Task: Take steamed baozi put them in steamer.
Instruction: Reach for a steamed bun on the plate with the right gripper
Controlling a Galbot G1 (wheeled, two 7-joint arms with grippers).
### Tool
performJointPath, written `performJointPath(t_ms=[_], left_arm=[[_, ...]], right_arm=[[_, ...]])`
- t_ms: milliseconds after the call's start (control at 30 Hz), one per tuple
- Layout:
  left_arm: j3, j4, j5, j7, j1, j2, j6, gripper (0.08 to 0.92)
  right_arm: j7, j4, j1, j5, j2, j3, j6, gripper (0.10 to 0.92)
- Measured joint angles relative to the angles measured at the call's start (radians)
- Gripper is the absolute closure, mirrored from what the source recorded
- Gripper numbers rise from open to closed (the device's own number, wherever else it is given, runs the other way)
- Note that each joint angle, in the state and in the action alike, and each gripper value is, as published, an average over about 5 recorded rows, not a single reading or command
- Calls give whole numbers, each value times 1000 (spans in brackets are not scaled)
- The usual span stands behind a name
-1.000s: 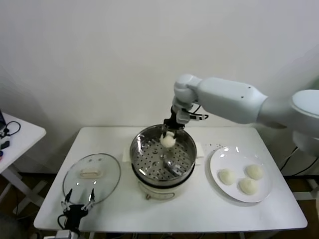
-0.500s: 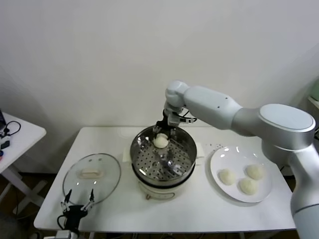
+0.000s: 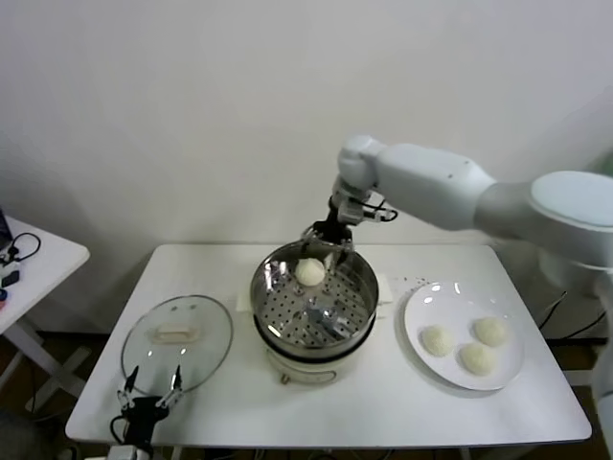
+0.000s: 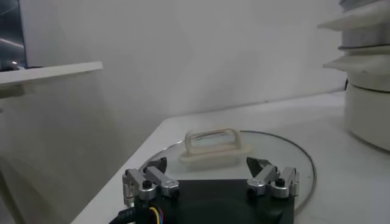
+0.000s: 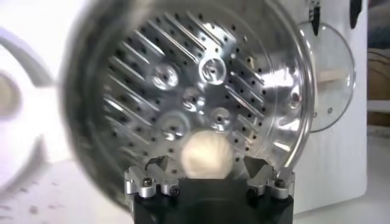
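Note:
One baozi (image 3: 309, 271) lies in the steamer (image 3: 287, 316), on the far side of its perforated bottom. My right gripper (image 3: 329, 241) hovers just above it, open and empty. In the right wrist view the baozi (image 5: 207, 153) sits between the spread fingertips (image 5: 157, 165) without touching them, on the steel steamer bottom (image 5: 183, 79). Three more baozi (image 3: 437, 339) (image 3: 489, 331) (image 3: 476, 357) lie on the white plate (image 3: 421, 305) to the right. My left gripper (image 3: 149, 391) is open and idle at the table's front left, also shown in the left wrist view (image 4: 207, 167).
The glass lid (image 3: 206, 340) with a cream handle (image 4: 213, 146) lies flat left of the steamer, just beyond the left gripper. A small side table (image 3: 38, 259) stands at the far left. A wall rises behind the table.
My right gripper carried the baozi to the steamer's far side, opened and let it go, then rose a little and shifted right. The left arm has not moved.

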Motion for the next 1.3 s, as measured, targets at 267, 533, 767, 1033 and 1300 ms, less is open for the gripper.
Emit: performJointPath(t_ms=[267,533,767,1033,1300], left_arm=[[-6,-5,-6,1,5,0,-1,177],[-3,-9,-12,1,2,-1,-1,177],[-5,-17,-18,2,3,-1,-3,177],[-5,-15,-16,2,4,-1,-4,177],[-6,-8,-14,2,5,-1,-6,177]], right_arm=[[62,203,198,201,-176,-298,-111,203],[177,414,274,333,-327,-464,-526,203],[265,503,233,371,-420,-491,-872,203],[331,523,111,380,-458,-423,-1079,203],[358,492,-13,365,-473,-340,-1151,203]])
